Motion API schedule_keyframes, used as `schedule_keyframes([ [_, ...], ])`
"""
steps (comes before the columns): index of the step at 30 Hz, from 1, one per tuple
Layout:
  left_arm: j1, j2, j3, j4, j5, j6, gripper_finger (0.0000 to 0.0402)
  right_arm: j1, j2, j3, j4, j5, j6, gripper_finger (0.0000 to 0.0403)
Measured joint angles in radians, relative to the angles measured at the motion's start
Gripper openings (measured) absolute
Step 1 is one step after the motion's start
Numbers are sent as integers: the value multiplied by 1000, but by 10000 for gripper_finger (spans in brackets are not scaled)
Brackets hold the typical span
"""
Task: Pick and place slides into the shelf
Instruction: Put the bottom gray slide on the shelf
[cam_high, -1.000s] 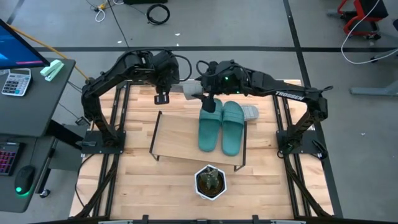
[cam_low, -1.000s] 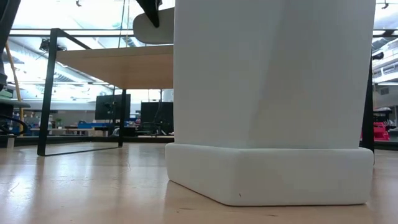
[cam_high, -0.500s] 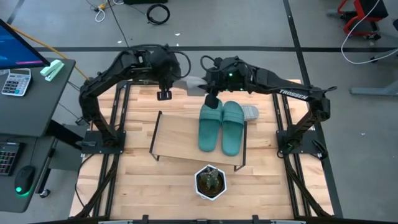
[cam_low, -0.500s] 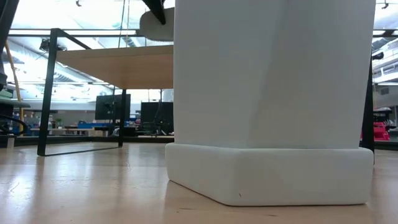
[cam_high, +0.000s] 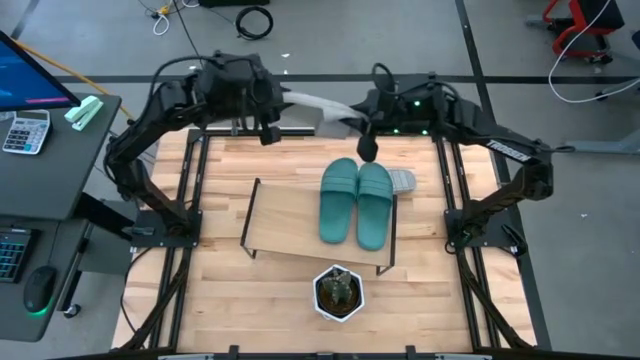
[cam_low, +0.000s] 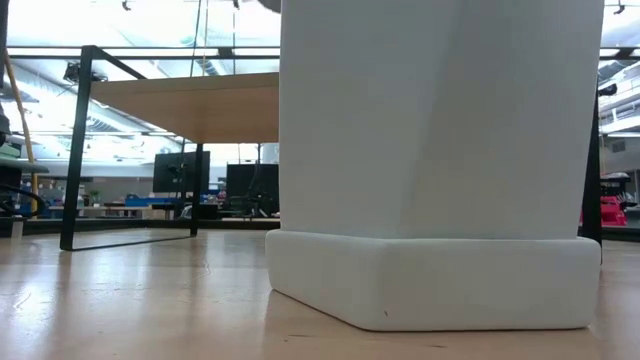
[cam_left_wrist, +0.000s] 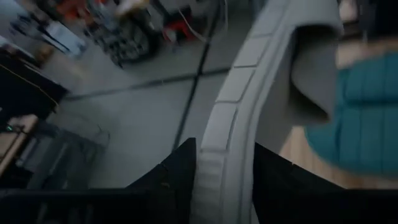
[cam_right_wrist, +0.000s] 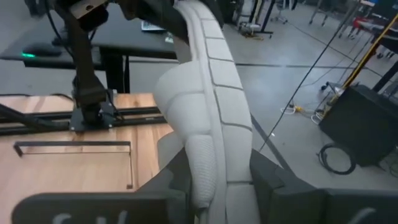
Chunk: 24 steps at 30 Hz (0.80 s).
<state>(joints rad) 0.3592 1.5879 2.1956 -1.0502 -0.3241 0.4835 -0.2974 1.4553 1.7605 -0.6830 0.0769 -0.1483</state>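
Note:
A light grey slide (cam_high: 312, 104) is held in the air between my two grippers, above the table's far edge. My left gripper (cam_high: 278, 100) is shut on its left end and my right gripper (cam_high: 352, 118) on its right end. The teal-green pair (cam_high: 356, 201) lies side by side on the shelf's (cam_high: 285, 225) wooden top, at its right end. The other grey slide (cam_high: 404, 181) lies on the table behind the shelf's right end, partly hidden by the right teal slide. The low view shows mostly the white pot and the shelf (cam_low: 190, 105), not the slides or grippers. My left gripper pinches the grey slide's sole (cam_left_wrist: 222, 163) between its two fingers (cam_left_wrist: 179, 171), at the end away from the strap (cam_left_wrist: 311, 81). The slide is on edge, lifted clear of the table. My right gripper pinches the sole's other end (cam_right_wrist: 214, 163) between its two fingers (cam_right_wrist: 267, 182), close by the strap's bulge (cam_right_wrist: 177, 93). The slide stands on edge and runs away from the fingers toward the left arm, clear of the table.
A white pot with a green plant (cam_high: 338, 291) stands near the table's front edge, before the shelf; it fills most of the low view (cam_low: 440, 160). The shelf's left half is bare board. A desk with a calculator (cam_high: 25, 130) stands off the table's left.
Both grippers have gone up and toward the table's far edge, carrying the grey slide between them. The slide has risen out of the top of the low view. The teal pair and the other grey slide have stayed put.

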Motion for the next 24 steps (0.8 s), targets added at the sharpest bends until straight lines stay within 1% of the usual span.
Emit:
schedule_keyframes([
  [3, -2, -8, 0, 63, 32, 0, 144, 19, -16, 2, -38, 6, 5, 85],
  [5, -1, -8, 8, 74, 46, -1, 155, 29, -23, 1, -53, 18, 6, 85],
  [7, 1, -13, 17, 90, 31, 0, 169, 38, -32, -2, -82, 47, 7, 85],
  [9, 5, -21, 24, 126, 16, -4, 185, 40, -43, -11, -154, 58, -7, 85],
  [12, 13, -19, 24, 124, 26, -4, 213, 29, -58, -10, -151, 89, -21, 85],
  [15, 14, -11, 18, 131, 40, -7, 240, 13, -99, -6, -216, 113, -17, 85],
  [20, 43, -16, 21, 153, 43, -95, 268, -1, -134, -6, -159, 160, -7, 84],
  [22, 58, -13, 20, 156, 78, -147, 271, -5, -158, -6, -88, 177, -6, 84],
  [24, 76, -13, 19, 180, 142, -205, 271, -20, -180, -4, -35, 200, -11, 84],
])
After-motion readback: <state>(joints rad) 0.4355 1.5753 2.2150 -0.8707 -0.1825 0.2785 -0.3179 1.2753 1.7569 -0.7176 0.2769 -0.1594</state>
